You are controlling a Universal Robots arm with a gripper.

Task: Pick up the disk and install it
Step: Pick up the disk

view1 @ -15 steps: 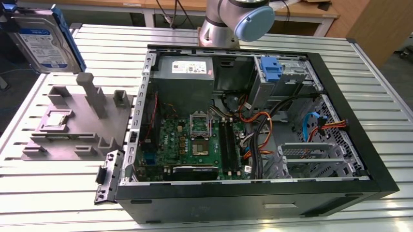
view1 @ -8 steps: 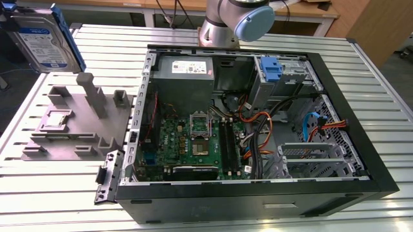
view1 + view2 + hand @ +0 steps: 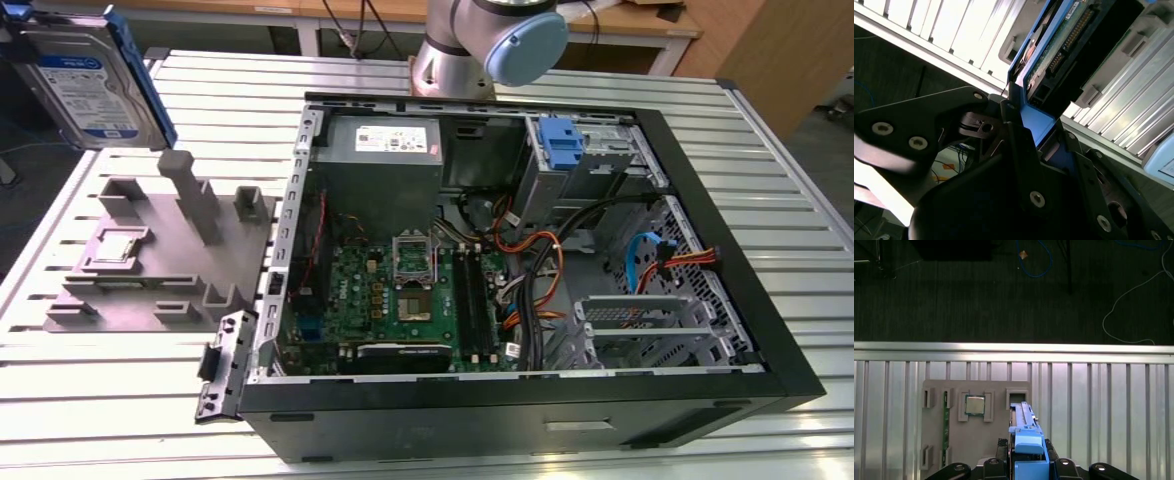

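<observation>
The disk (image 3: 83, 88), a silver-grey drive with a white-and-blue label and a blue carrier frame, hangs upright in the air at the exterior view's far left. It is above and behind the grey holder block (image 3: 147, 262). In the second wrist view my gripper (image 3: 1036, 131) is shut on the blue frame at one end of the disk (image 3: 1061, 47), whose green circuit side faces the camera. In the first wrist view the disk (image 3: 1024, 422) appears edge-on between the black fingers (image 3: 995, 466), above the holder block (image 3: 979, 435).
An open black computer case (image 3: 747, 330) lies at the middle and right of the slatted metal table (image 3: 120, 420). It has a motherboard (image 3: 400, 290), cables and a blue bracket (image 3: 563, 145) in a bay. The holder block carries a small square chip (image 3: 974, 404) and a memory stick (image 3: 946, 425). The arm's base (image 3: 487, 45) stands behind the case.
</observation>
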